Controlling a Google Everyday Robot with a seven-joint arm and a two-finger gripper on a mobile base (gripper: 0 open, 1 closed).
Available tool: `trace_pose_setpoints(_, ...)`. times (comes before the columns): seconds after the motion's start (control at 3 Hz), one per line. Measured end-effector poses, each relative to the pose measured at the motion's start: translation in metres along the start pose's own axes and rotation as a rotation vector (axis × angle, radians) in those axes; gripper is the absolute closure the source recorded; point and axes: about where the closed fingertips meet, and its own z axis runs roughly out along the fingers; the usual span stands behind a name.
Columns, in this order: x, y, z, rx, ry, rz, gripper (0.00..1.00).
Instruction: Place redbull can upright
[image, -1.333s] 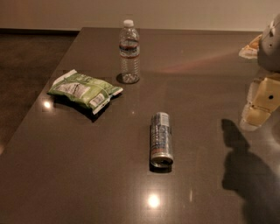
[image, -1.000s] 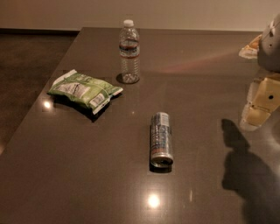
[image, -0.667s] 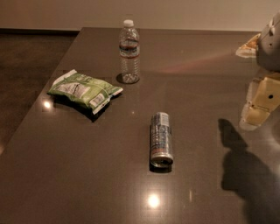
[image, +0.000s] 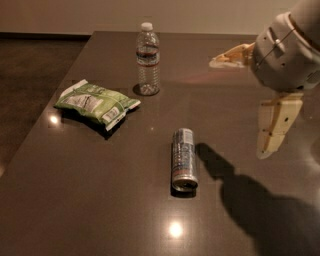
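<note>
A dark glossy table with light glints stands by a brown floor and pale wall.

Just the one camera on this, set high and tilted down, looking forward across the dark table toward the far wall. It sits close in. The gripper crowds the upper right of the frame, large and cropped by the edge, with its fingers spread over the table's right side. That suggests a mount somewhere above and behind the arm, though where exactly is hard to say. The redbull can lies near centre frame, its length running almost straight away from the lens. The table's left edge slants off, with the floor beyond it.
</note>
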Motion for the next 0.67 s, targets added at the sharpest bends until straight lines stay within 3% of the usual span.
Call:
trace_pose_setpoints(0.33, -0.017, 0.001, 0.022, -0.012, 0.008, -0.182, 0.00)
trace_pose_setpoints(0.67, -0.032, 0.008, 0.048, -0.064, 0.016, -0.367, 0.00)
